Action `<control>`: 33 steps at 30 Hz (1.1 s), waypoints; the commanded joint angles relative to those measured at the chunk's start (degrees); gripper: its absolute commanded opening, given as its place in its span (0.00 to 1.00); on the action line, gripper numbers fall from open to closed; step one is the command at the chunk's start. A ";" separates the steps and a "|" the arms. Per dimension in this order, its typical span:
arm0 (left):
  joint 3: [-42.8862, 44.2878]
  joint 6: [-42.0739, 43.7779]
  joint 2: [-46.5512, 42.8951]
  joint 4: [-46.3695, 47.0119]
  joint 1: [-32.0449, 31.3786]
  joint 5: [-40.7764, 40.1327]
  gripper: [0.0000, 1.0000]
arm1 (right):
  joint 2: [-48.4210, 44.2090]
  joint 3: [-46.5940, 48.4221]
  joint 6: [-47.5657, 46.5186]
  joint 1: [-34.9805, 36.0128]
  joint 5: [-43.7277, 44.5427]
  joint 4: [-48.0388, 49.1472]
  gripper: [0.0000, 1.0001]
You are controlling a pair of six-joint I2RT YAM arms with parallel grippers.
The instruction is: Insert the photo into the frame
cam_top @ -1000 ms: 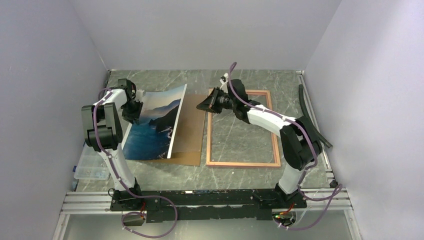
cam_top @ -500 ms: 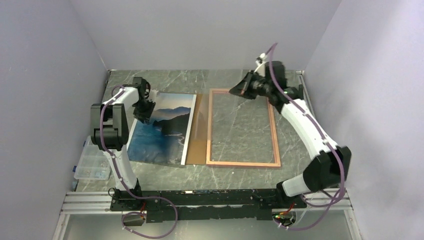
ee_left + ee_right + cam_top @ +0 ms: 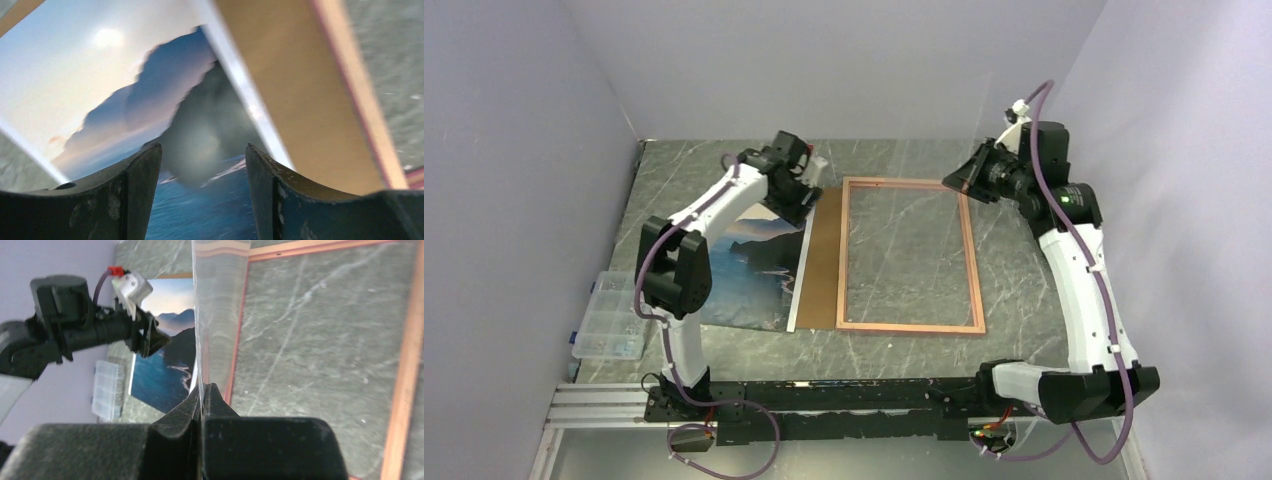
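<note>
From above, the left gripper (image 3: 794,198) hangs over the far end of the large paper print of a blue coast with dark mountains, the photo (image 3: 749,270). The photo lies flat beneath it, partly on a plain brown backing board (image 3: 822,260). Off to that gripper's side, past the board, the thin pink-and-wood rectangular frame (image 3: 972,260) lies on the grey marble table (image 3: 1014,290). The right gripper (image 3: 954,180) is raised over the frame's far corner.

In the left wrist view, the left gripper (image 3: 202,150) is spread wide with nothing between its fingers. The photo (image 3: 125,90) is directly below them, while the board (image 3: 295,90) and a frame rail (image 3: 360,100) are off to one side.

In the right wrist view, the right gripper (image 3: 202,399) is pressed together on the edge of a clear thin sheet (image 3: 220,300), which stands up from its tips. Below and beyond it is the frame (image 3: 407,365), with bare marble showing through its opening.

By my reading, the task is at an early stage. The frame looks opened and the sheet, likely its pane, is lifted out. The photo is not yet grasped and has to be carried across into the frame, then closed in.
</note>
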 commanded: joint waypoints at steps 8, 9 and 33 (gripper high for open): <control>-1.38 -1.55 7.08 10.29 -15.97 -5.66 0.67 | -7.71 1.29 -2.98 -7.31 4.57 -8.68 0.00; -1.61 -1.15 7.68 11.01 -16.78 -7.27 0.67 | -7.94 1.39 -3.03 -7.33 4.42 -8.93 0.00; 1.11 -3.27 13.64 15.70 -20.49 -9.16 0.68 | -7.72 -4.16 -1.39 -13.07 -1.93 -6.04 0.00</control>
